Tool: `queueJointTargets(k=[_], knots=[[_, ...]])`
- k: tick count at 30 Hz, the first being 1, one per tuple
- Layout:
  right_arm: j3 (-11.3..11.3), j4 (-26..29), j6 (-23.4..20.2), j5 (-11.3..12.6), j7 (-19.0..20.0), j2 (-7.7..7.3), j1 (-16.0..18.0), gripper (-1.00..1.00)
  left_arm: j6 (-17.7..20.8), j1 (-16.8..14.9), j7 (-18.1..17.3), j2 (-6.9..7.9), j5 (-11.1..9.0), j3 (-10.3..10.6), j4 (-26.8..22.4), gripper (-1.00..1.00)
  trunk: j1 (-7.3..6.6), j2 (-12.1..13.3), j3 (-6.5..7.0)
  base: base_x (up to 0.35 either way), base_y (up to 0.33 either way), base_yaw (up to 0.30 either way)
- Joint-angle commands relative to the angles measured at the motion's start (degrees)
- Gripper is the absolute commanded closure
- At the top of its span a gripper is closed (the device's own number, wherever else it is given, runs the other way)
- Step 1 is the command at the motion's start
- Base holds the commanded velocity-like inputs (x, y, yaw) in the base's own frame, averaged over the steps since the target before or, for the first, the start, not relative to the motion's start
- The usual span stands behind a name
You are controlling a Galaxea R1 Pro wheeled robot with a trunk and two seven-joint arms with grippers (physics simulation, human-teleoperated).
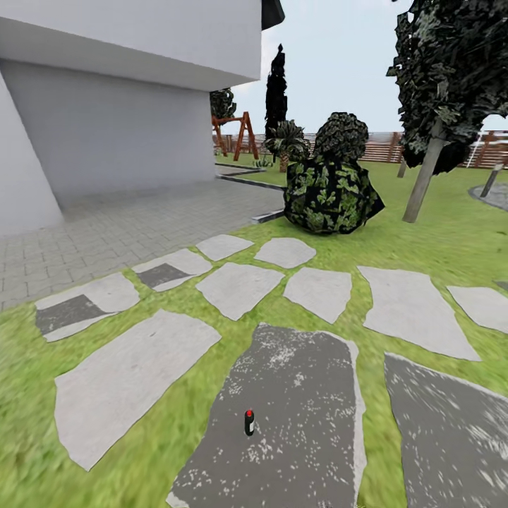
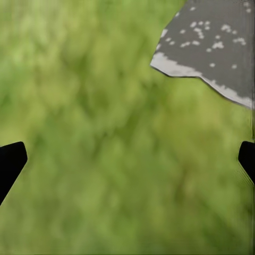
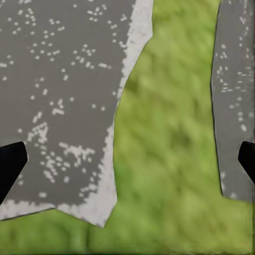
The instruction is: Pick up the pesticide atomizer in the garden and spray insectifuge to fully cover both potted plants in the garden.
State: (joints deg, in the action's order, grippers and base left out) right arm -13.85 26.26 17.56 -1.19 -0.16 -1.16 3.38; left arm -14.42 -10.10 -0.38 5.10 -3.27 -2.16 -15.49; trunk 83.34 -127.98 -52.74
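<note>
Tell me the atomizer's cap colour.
Red, atop the dark atomizer; head view shows it best.

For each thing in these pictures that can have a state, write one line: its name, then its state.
Atomizer: upright on a dark stepping stone, not held.
Left gripper: open, empty, over grass.
Right gripper: open, empty, over the stone's edge and grass.

Left gripper (image 2: 127,159) pointing down, black fingertips (image 2: 10,162) spread wide, right gripper (image 3: 127,159) likewise, fingertips (image 3: 10,162) wide apart, both empty
</note>
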Motion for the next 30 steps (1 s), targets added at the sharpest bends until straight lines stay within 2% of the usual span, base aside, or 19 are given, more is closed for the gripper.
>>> queueJointTargets(k=[1,20,30], knots=[[-0.12,-0.07,0.2,-0.13,-0.02,0.02,0.05,-1.0,-0.17,-0.01,-0.05,0.0,-0.34,-0.03,0.02,-1.0,-0.01,-0.02,-0.05,0.0,0.0,-0.267],[-0.12,-0.07,0.2,-0.13,-0.02,0.03,0.05,-1.0,-0.17,-0.01,-0.05,0.0,-0.34,-0.03,0.02,-1.0,-0.01,-0.02,-0.05,0.0,0.0,-0.26],[0.05,0.02,0.28,-0.13,-0.02,0.1,0.05,-1.0,-0.17,-0.01,-0.06,0.0,-0.34,-0.03,0.02,-1.0,-0.01,-0.02,-0.05,0.0,0.0,-0.031]])
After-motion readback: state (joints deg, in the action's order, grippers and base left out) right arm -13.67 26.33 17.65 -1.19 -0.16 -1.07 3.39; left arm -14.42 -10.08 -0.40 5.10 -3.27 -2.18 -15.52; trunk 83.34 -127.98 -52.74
